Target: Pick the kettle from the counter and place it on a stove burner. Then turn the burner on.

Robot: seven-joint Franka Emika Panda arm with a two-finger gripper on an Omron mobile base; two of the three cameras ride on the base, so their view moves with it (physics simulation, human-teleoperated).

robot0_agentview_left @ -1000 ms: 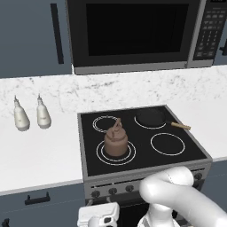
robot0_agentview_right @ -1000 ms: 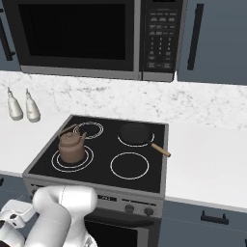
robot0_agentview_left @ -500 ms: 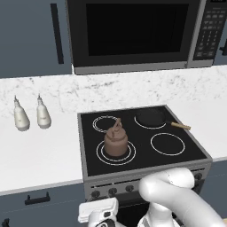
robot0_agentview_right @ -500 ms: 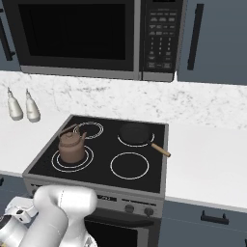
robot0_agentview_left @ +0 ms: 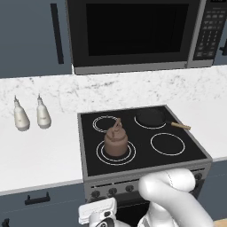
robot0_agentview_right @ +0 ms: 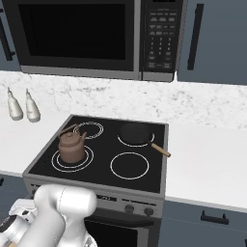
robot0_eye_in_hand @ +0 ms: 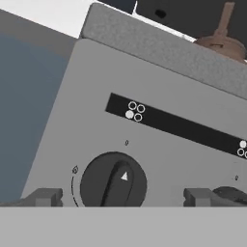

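Observation:
The brown kettle (robot0_agentview_left: pixel 115 142) (robot0_agentview_right: pixel 71 146) stands upright on the stove burner (robot0_agentview_left: pixel 100 153) (robot0_agentview_right: pixel 56 162), the front-left double ring of the black cooktop. Its top also peeks over the stove's edge in the hand view, kettle (robot0_eye_in_hand: pixel 223 42). The white counter (robot0_agentview_left: pixel 44 150) (robot0_agentview_right: pixel 207 159) flanks the stove on both sides. My gripper (robot0_eye_in_hand: pixel 123 197) (robot0_agentview_left: pixel 99 214) hangs low in front of the stove's grey control panel. It is open, with its fingertips (robot0_eye_in_hand: pixel 46 197) spread either side of a dark knob (robot0_eye_in_hand: pixel 113 181) and not touching it.
A black pan (robot0_agentview_left: pixel 150 117) (robot0_agentview_right: pixel 135 133) with a wooden handle sits on the back-right burner. Two white bottles (robot0_agentview_left: pixel 21 117) (robot0_agentview_left: pixel 43 114) stand on the left counter. A second knob (robot0_eye_in_hand: pixel 229 194) lies to the right. A microwave (robot0_agentview_left: pixel 133 33) hangs above.
The hand has barely shifted in front of the control panel. The kettle and pan have not moved.

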